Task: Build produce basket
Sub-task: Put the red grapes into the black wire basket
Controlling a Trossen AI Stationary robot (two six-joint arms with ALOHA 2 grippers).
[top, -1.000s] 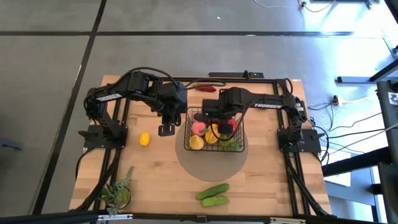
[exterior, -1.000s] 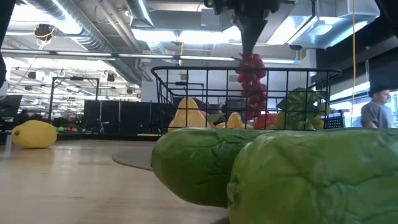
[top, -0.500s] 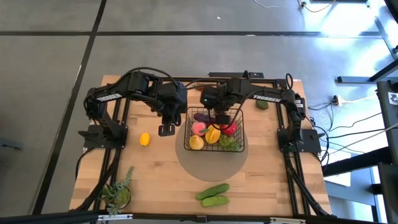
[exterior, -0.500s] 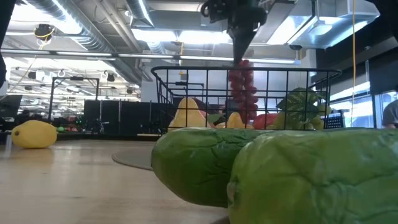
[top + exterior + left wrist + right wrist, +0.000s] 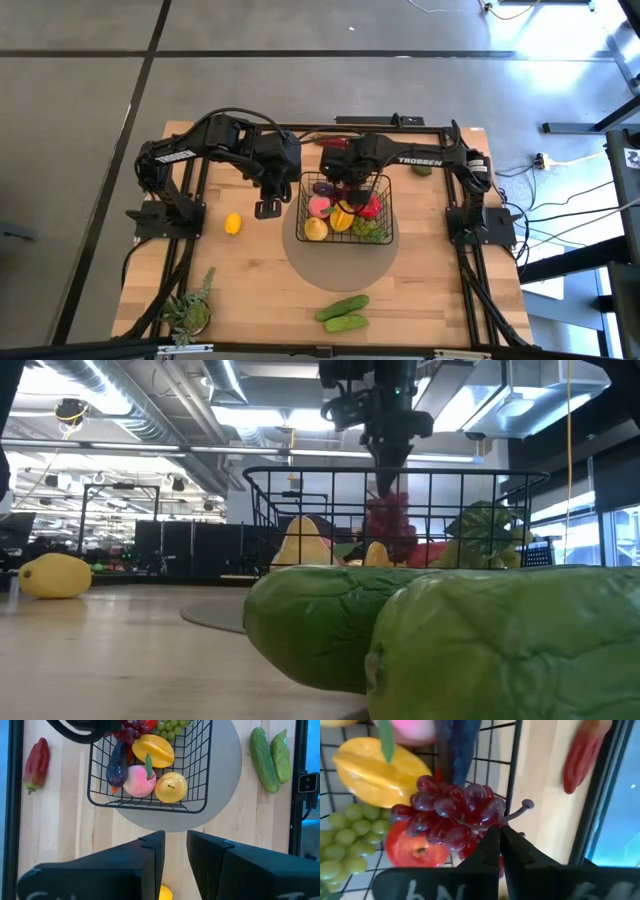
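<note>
My right gripper (image 5: 501, 840) is pinched tight on the stem of the dark red grape bunch (image 5: 451, 813), which hangs stem-up, long axis vertical, inside the black wire-mesh basket (image 5: 384, 190) above the red apple (image 5: 415, 847). My left gripper (image 5: 173, 851) waits beside the basket, fingers slightly parted, holding nothing.

"TROSSEN" stands on the right arm (image 5: 420, 160)

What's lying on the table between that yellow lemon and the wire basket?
Nothing rests on the wood between the lemon and the basket; only the left gripper hangs over that stretch, as the high view shows.
</note>
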